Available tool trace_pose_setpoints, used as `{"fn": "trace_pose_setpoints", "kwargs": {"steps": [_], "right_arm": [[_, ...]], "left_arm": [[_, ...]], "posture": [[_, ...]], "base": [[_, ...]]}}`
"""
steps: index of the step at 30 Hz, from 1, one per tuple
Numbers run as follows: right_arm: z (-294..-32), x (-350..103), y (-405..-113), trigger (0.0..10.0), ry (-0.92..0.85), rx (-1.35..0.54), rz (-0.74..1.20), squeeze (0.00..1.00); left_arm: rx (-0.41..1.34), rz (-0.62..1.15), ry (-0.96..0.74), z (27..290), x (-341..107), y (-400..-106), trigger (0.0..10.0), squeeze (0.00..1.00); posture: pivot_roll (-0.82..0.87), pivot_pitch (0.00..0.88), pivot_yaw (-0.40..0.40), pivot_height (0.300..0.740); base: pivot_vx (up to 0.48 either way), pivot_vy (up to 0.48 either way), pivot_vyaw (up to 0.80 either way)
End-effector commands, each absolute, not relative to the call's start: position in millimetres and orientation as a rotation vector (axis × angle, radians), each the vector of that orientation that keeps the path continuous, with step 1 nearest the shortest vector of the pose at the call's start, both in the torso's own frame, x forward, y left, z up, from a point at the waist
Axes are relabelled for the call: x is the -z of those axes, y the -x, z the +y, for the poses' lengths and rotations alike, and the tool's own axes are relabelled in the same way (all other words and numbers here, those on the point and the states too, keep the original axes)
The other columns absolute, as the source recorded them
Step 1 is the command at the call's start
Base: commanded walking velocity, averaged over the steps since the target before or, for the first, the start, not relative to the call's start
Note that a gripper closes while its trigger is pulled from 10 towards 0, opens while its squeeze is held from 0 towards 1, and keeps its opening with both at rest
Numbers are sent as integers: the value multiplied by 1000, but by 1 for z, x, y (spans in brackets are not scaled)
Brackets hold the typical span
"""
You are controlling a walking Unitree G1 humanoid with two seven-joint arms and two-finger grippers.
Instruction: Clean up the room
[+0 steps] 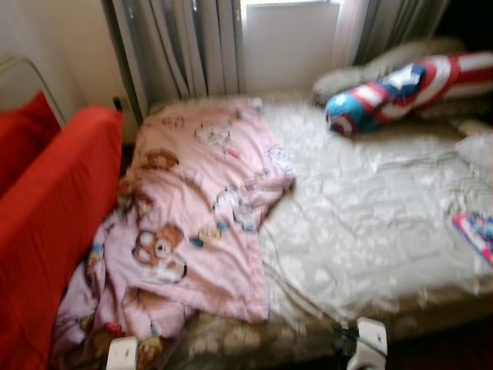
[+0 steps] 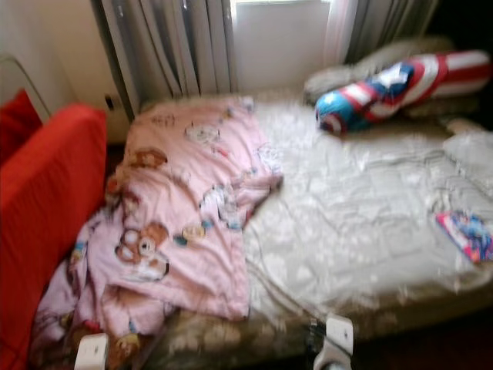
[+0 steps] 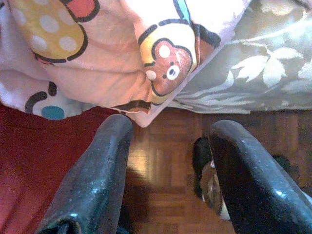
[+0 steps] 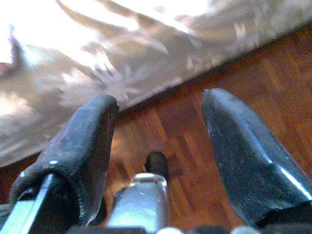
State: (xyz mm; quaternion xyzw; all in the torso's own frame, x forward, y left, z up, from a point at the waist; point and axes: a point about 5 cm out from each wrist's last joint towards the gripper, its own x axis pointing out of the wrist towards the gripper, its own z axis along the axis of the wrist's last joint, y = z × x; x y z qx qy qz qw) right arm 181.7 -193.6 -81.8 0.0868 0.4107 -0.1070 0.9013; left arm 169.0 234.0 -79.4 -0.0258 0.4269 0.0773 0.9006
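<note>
A crumpled pink blanket (image 1: 196,208) printed with cartoon bears covers the left half of the bed (image 1: 370,223) and spills over the front edge toward the floor. In the left wrist view, my left gripper (image 3: 170,131) hangs open above the wooden floor, just below the blanket's hanging corner (image 3: 146,63). My right gripper (image 4: 158,105) is also open and holds nothing. It hangs low over the floor beside the bed's grey floral cover (image 4: 122,58). A small colourful item (image 1: 476,231) lies near the bed's right edge.
A red sofa (image 1: 46,223) stands close against the bed's left side. A red, white and blue shield-print cushion (image 1: 400,89) lies at the back right by grey pillows (image 1: 347,77). Curtains (image 1: 185,46) hang behind the bed. Parquet floor (image 3: 165,180) runs along the front.
</note>
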Motion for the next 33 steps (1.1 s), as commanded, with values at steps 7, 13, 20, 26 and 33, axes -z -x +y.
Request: {"fn": "trace_pose_setpoints", "kwargs": {"steps": [7, 13, 20, 26, 33], "right_arm": [[-192, 82, -181, 10000, -182, 221, 854, 0], [-193, 82, -181, 10000, -165, 213, 852, 0], [-193, 81, -184, 10000, -163, 215, 840, 0], [-193, 80, -185, 10000, -163, 214, 835, 0], [-192, 79, -187, 10000, -164, 213, 826, 0]], "left_arm": [[-147, 905, 54, 229, 84, -161, 10000, 0], [-141, 912, 55, 226, 86, -157, 10000, 0], [-136, 915, 54, 223, 87, -157, 10000, 0], [-133, 910, 56, 221, 87, -158, 10000, 0], [-117, 891, 61, 212, 86, -165, 10000, 0]], "posture": [[-11, 0, 28, 740], [-11, 0, 28, 740], [-11, 0, 29, 740], [-10, 0, 28, 740], [-12, 0, 27, 740]], "base": [[0, 0, 0], [0, 0, 570], [0, 0, 800], [0, 0, 800], [0, 0, 800]]}}
